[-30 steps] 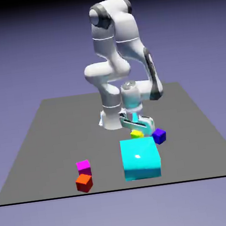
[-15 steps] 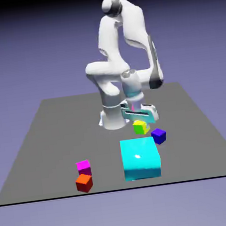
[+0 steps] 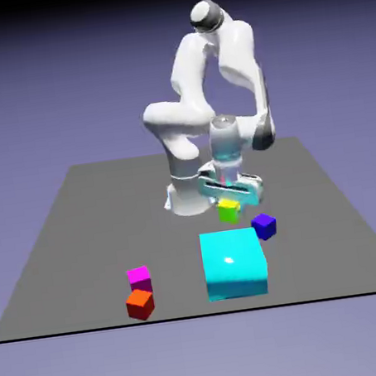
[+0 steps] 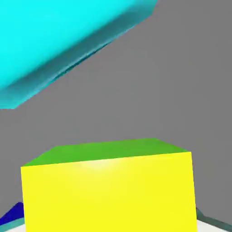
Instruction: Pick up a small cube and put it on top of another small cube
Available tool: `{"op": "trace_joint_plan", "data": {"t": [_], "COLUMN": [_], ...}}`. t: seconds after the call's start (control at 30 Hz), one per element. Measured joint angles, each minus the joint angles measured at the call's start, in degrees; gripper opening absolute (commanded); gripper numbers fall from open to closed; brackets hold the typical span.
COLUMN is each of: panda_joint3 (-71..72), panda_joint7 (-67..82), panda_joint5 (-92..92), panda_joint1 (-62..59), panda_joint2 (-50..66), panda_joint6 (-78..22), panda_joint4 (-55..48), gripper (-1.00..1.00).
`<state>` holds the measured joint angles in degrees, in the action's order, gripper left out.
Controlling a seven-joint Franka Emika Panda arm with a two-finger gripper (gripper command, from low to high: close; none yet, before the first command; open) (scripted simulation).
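Now, starting at the exterior view's left, the magenta cube (image 3: pixel 138 275) and the orange cube (image 3: pixel 140 304) are being left alone near the table's (image 3: pixel 65 241) front edge, touching or nearly so, the magenta one just behind the orange one. Moving rightward, the big cyan cube (image 3: pixel 234 263) is sitting near the middle front; it is probably far too large to count as a stacking target. Above and just behind it, the small yellow cube (image 3: pixel 229 211) is being held clear of the table by the gripper (image 3: pixel 229 198), whose fingers are being kept clenched on its sides. In the hand view the yellow cube (image 4: pixel 108 190) is filling the lower part of the picture between the tips, with the cyan cube (image 4: pixel 59 41) showing at the upper left and a sliver of dark blue at the bottom left corner. That hold is being kept, it seems, so the cube can be carried over a partner. Just to the right, the small dark blue cube (image 3: pixel 264 225) is resting on the table, close by and judged the likeliest target.

Compared with a second ago, the yellow cube is being carried higher: then it was down at table level beside the dark blue one, and the arm's upper links were set further left. The other cubes are being seen exactly where they were.
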<state>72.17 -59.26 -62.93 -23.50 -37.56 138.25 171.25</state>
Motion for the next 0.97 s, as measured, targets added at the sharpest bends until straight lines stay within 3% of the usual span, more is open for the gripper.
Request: {"op": "trace_joint_plan", "data": {"t": [0.43,0.5,0.83,0.87,0.97], "panda_joint3": [-23.23,-23.35,-22.6,-22.53,-22.6], "panda_joint7": [5.67,5.7,-10.83,-12.39,-10.72], "panda_joint5": [28.45,28.6,52.6,54.85,52.44], "panda_joint1": [26.98,27.12,20.71,19.86,20.76], "panda_joint2": [12.65,12.72,33.47,35.42,33.36], "panda_joint6": [7.19,7.23,27.15,29.03,27.02], "panda_joint4": [-3.67,-3.69,-2.39,-2.26,-2.39], "gripper": [-1.0,-1.0,-1.0,1.0,1.0]}}
